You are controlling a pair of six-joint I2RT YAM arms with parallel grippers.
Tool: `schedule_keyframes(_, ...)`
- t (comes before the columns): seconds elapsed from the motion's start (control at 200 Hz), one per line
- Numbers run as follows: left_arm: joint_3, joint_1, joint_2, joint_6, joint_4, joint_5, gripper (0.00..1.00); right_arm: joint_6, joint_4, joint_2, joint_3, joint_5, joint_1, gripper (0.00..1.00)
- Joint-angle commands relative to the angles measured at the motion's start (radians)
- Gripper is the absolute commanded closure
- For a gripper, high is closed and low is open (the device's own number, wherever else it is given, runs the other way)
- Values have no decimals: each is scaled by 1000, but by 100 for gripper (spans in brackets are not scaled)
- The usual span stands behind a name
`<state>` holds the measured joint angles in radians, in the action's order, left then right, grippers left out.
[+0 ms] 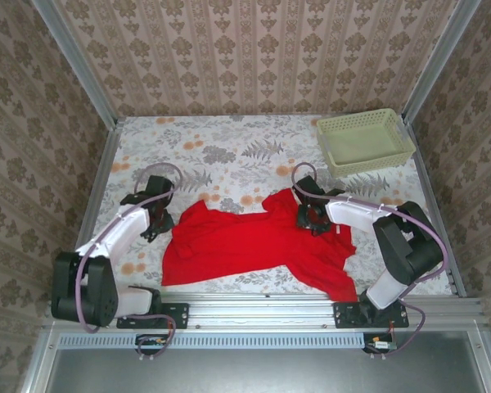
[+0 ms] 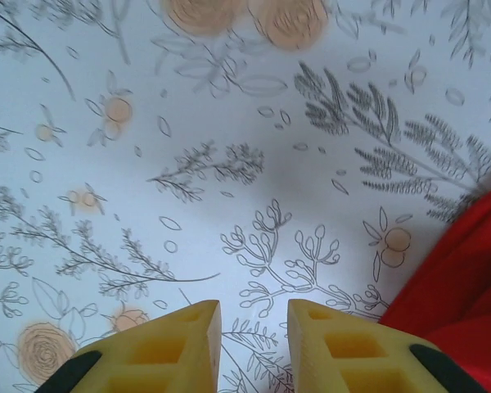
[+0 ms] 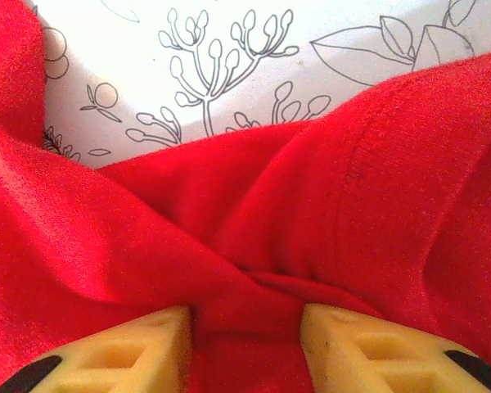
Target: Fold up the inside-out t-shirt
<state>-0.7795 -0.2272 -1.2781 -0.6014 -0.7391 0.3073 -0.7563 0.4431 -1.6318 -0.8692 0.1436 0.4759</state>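
Red t-shirt (image 1: 254, 246) lies crumpled at the near side of the desk (image 1: 229, 147), so my right gripper (image 3: 245, 323) sits spread open astride a raised fold, ready to pinch, I judge, while the left gripper (image 2: 254, 319) hangs empty, slightly parted, over bare desk just beside the cloth.

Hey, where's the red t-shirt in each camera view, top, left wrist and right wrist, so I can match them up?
Top external: the plain bright red cloth t-shirt lies crumpled just below the picture's centre.
Left wrist: its edge shows at the lower right corner.
Right wrist: it covers most of the picture, bunched in folds.
Shared landmark: the white floral-print table cover under it.
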Motion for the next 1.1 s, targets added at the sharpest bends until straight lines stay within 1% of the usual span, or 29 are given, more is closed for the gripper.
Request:
schedule_keyframes(0.0, -26, -9, 40, 32, -55, -9, 70, -30, 59, -11, 30, 71, -11, 57)
schedule_keyframes(0.05, -48, -51, 55, 32, -75, -1, 69, -25, 69, 10, 26, 85, -10, 57)
schedule_keyframes(0.08, -55, -90, 65, 50, -70, -1, 65, -22, 77, 22, 24, 95, -10, 58)
schedule_keyframes(0.105, -65, -134, 69, 55, -72, 8, 62, -19, 83, 34, 23, 101, -9, 57)
schedule_keyframes(0.16, -96, -218, 59, 40, -101, 47, 60, -11, 87, 55, 23, 105, -8, 57)
schedule_keyframes(0.175, -105, -262, 53, 38, -107, 53, 58, -10, 88, 61, 22, 105, -9, 57)
schedule_keyframes(0.195, -115, -295, 43, 35, -115, 65, 57, -8, 88, 65, 23, 107, -8, 57)
schedule_keyframes(0.235, -135, -356, 16, 24, -132, 93, 56, -5, 88, 74, 24, 108, -8, 57)
schedule_keyframes(0.29, -152, -412, -27, 23, -127, 99, 55, -5, 88, 82, 24, 109, -9, 57)
schedule_keyframes(0.33, -153, -432, -63, 28, -112, 79, 55, -4, 88, 82, 25, 111, -9, 57)
schedule_keyframes(0.41, -159, -440, -148, 35, -86, 45, 57, -7, 88, 75, 26, 119, -11, 57)
schedule_keyframes(0.47, -167, -436, -208, 26, -95, 65, 60, -8, 87, 70, 27, 120, -13, 57)
schedule_keyframes(0.525, -175, -417, -255, 22, -99, 73, 63, -12, 88, 69, 30, 126, -14, 57)
schedule_keyframes(0.625, -168, -376, -309, 27, -68, 42, 63, -17, 88, 74, 39, 129, -20, 57)
schedule_keyframes(0.745, -157, -328, -333, 20, -55, 49, 63, -17, 87, 76, 47, 131, -25, 57)
schedule_keyframes(0.88, -142, -274, -343, 38, -20, 19, 64, -17, 87, 74, 49, 130, -28, 57)
schedule_keyframes(1.095, -138, -258, -347, 32, -29, 14, 63, -15, 88, 78, 49, 133, -32, 57)
